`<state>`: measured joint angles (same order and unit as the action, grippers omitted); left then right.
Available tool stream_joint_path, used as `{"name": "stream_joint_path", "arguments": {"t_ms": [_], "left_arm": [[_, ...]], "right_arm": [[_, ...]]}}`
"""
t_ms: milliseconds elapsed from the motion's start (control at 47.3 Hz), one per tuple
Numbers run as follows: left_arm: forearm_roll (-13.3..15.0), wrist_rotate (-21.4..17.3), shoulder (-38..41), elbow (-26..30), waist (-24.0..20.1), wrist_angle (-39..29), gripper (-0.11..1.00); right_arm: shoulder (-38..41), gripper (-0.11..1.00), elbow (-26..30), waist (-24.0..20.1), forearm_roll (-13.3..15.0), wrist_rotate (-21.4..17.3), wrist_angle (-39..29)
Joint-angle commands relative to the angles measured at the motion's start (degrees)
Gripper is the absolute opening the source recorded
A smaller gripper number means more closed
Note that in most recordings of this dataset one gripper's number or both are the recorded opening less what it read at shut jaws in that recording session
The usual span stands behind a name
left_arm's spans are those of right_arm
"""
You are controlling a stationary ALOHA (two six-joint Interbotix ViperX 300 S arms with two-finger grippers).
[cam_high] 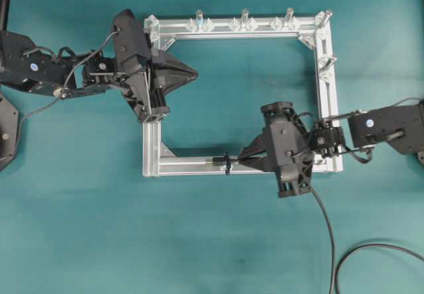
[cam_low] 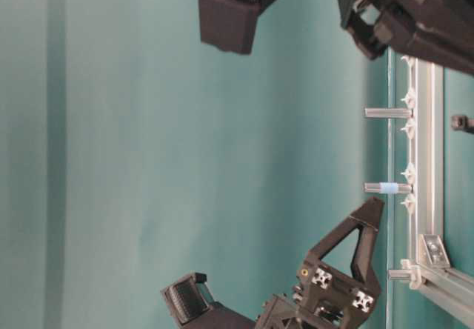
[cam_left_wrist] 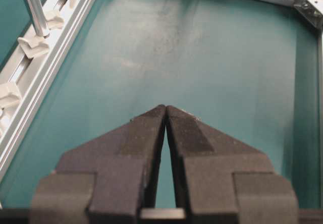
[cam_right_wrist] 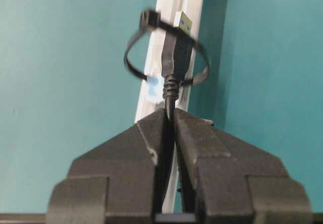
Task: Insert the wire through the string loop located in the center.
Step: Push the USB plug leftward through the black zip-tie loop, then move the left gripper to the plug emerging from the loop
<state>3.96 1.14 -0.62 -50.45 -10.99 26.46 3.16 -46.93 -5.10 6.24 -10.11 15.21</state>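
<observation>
Right end effector (cam_right_wrist: 170, 114): I have it pinching the wire (cam_right_wrist: 170, 90) just behind the plug.
String loop (cam_right_wrist: 166, 52): straight ahead, plug tip already at its opening (axis along the frame bar (cam_right_wrist: 169, 2)).
Left end effector (cam_left_wrist: 166, 110): pressed together, empty, well apart.

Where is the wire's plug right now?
In the right wrist view the plug sits partly inside the string loop, just beyond the right gripper; overhead, that is along the frame's near bar.

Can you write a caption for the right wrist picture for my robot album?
The right tool is shut on the wire, with its plug tip poking through the string loop.
</observation>
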Motion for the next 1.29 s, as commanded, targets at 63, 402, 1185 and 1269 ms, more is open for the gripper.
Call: {"name": "stream_joint_path", "arguments": {"t_ms": [63, 402, 1185, 1269], "left_arm": [[-0.2, -0.2, -1.4, 0.5, 0.3, 0.4, 0.1], [-0.2, -0.2, -1.4, 0.5, 0.7, 0.4, 0.1], [-0.2, -0.3, -7.1, -1.3, 3.2, -5.1, 0.1], [-0.2, -0.2, -8.8, -2.5, 4.3, -6.0, 0.1]], "right_arm": [[0.2, 0.07, 2.3, 0.2, 0.1, 0.0, 0.5], [1.1, 0.07, 3.6, 0.1, 0.1, 0.0, 0.5], [1.4, 0.07, 3.9, 0.2, 0.1, 0.0, 0.5], [1.4, 0.07, 3.8, 0.1, 0.1, 0.0, 0.5]]}}
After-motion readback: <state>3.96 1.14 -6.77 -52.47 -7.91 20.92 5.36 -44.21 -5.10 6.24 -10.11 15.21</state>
